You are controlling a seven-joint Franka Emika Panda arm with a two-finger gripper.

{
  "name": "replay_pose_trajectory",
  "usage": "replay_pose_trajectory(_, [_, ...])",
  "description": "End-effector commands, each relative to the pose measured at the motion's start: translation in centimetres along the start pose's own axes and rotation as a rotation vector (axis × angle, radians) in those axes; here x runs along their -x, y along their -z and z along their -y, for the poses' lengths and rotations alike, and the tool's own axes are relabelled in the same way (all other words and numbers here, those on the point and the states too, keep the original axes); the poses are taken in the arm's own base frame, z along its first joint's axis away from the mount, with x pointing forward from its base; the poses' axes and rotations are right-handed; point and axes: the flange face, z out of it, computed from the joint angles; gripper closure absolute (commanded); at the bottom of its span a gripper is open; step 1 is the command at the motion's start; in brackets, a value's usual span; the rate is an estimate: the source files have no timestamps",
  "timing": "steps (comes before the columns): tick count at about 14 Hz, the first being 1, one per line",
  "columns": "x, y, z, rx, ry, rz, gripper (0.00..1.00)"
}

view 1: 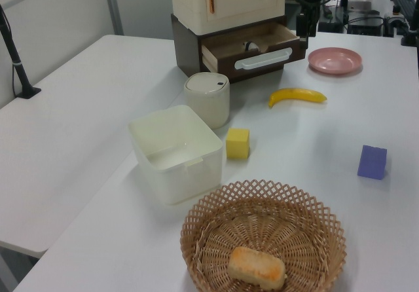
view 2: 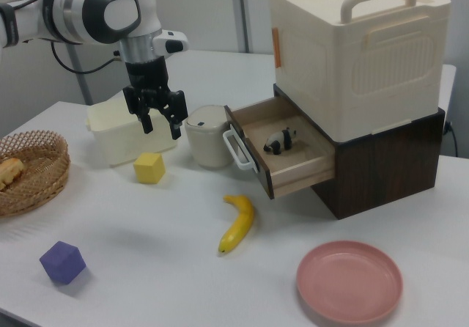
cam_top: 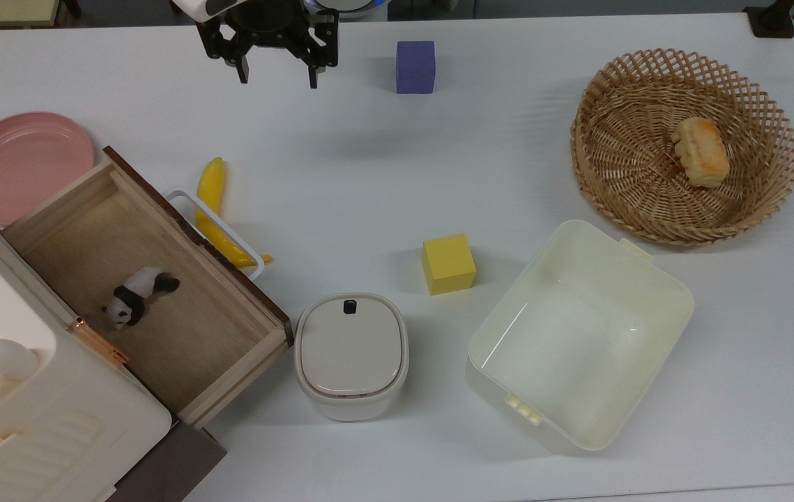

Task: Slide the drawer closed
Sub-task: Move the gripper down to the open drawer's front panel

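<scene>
The drawer (cam_top: 191,331) is a light-wood box with a dark brown front and a white loop handle (cam_top: 180,202). It stands pulled out of the base under the cream cabinet (cam_top: 20,418), with a small panda figure (cam_top: 137,296) inside. My gripper (cam_top: 278,77) hangs open and empty above the table's far edge, well away from the drawer front. In the right view the gripper (view 2: 161,127) hovers to the left of the drawer (view 2: 293,158), fingers pointing down. The left view shows the gripper (view 1: 304,29) beside the drawer (view 1: 252,46).
A banana (cam_top: 215,216) lies right against the drawer handle. A pink plate (cam_top: 20,164) sits beside the drawer, a white lidded container (cam_top: 351,355) at its corner. A yellow cube (cam_top: 448,263), cream open bin (cam_top: 581,335), basket (cam_top: 682,143) with bread, and purple cube (cam_top: 415,66) stand around.
</scene>
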Motion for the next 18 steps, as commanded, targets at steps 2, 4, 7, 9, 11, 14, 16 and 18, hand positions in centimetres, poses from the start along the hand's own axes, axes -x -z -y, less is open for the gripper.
replay_pose_trajectory(2, [0.2, 0.4, 0.0, -0.049, -0.030, 0.012, 0.67])
replay_pose_trajectory(4, [0.1, 0.4, -0.1, -0.063, -0.152, 0.008, 0.74])
replay_pose_trajectory(7, [0.1, -0.1, -1.2, -0.075, -0.313, 0.022, 0.78])
replay_pose_trajectory(9, [-0.3, -1.2, -1.9, -0.080, -0.470, 0.043, 0.78])
replay_pose_trajectory(11, [-0.9, -1.7, -3.4, -0.090, -0.600, 0.009, 0.78])
replay_pose_trajectory(14, [-1.4, -2.2, -4.3, -0.100, -0.698, -0.028, 0.78])
replay_pose_trajectory(16, [-3.0, -3.9, -4.8, -0.109, -0.743, -0.058, 0.78])
replay_pose_trajectory(18, [-4.7, -6.2, -4.0, -0.107, -0.763, -0.074, 0.78])
